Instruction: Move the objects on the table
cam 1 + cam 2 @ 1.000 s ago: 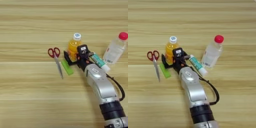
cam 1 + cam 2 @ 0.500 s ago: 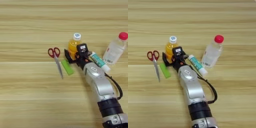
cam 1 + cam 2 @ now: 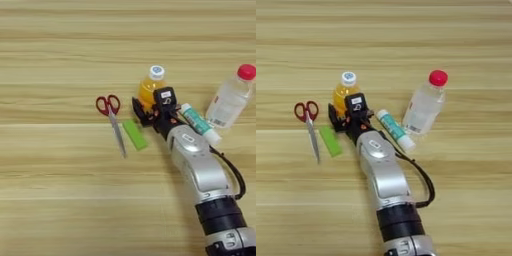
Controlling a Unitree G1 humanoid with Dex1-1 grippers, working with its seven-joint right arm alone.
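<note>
The small orange-juice bottle [image 3: 151, 84] with a white cap stands upright at the middle of the table [image 3: 60, 200]. My right gripper [image 3: 150, 106] reaches it from the near side, partly closed, with one black finger on each side of the bottle's lower body; I cannot tell whether they touch it. Just left of the gripper the flat light-green bar [image 3: 135, 134] lies on the wood. The white tube with a teal label [image 3: 199, 123] lies right of my wrist. The silver forearm [image 3: 381, 175] comes up from the bottom edge.
Red-handled scissors [image 3: 112, 122] lie left of the green bar, blades pointing toward me. A clear bottle with a red cap [image 3: 425, 102] stands right of the tube. Bare wood stretches across the far side and the left.
The gripper has edged slightly forward toward the juice bottle. The juice bottle has shifted slightly right; the bar, tube and scissors have stayed where they were.
</note>
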